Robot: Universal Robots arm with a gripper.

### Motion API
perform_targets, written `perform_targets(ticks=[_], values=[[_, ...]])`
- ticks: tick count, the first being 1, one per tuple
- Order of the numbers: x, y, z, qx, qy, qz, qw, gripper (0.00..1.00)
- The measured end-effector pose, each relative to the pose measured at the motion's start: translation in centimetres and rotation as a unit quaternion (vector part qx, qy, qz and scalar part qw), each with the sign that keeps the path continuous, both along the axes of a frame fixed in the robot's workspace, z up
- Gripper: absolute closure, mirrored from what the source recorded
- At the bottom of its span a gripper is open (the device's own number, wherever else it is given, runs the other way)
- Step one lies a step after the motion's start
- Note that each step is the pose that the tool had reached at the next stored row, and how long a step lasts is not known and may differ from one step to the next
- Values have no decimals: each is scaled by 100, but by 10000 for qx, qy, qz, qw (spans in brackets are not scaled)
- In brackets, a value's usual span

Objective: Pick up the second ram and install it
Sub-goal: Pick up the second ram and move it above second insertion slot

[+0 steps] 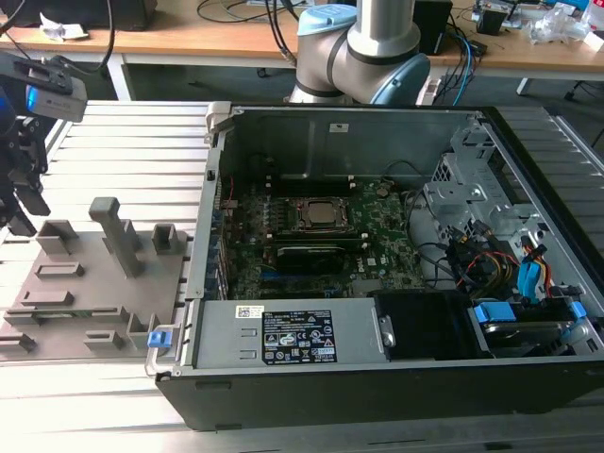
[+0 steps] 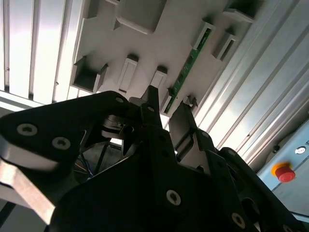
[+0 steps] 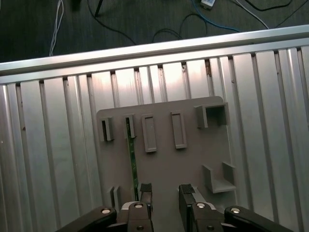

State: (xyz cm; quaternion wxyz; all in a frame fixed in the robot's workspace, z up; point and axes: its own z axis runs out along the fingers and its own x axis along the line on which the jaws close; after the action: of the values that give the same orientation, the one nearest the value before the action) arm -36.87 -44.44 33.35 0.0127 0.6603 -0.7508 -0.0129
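Closest to us in both wrist views are the black fingers (image 3: 145, 192) of the gripper (image 3: 165, 193). They stand moderately apart with only bare plate showing in the gap, and they hold nothing. Beneath them lies the grey fixture plate (image 3: 164, 159). On it sits the second ram (image 3: 132, 159), seen as a thin green line in its slot, its length running away from the gripper.

In the first wrist view its near end sits just beside one finger, outside the gap. In the second wrist view the ram (image 2: 189, 60) seems to end between the fingertips, so we cannot tell how the two line up, nor whether they touch. Small raised grey blocks (image 3: 107, 129) flank the stick, and two empty rectangular holders (image 3: 148, 133) stand just beside it. An open box-shaped holder (image 3: 212, 116) lies further across the plate.

The plate rests on a ribbed aluminium table (image 3: 48, 145). In the exterior view the gripper (image 1: 26, 209) hangs over the plate at the exterior view's left. It is well apart from the open computer case (image 1: 377, 406), where the motherboard (image 1: 387, 241) lies. We see a red stop button (image 2: 281, 172) beyond the table's edge.
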Motion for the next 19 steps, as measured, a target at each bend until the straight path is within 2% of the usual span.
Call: perform_targets(ticks=[19], values=[[0, -1, -212, 0, 0, 0, 10000, 64]])
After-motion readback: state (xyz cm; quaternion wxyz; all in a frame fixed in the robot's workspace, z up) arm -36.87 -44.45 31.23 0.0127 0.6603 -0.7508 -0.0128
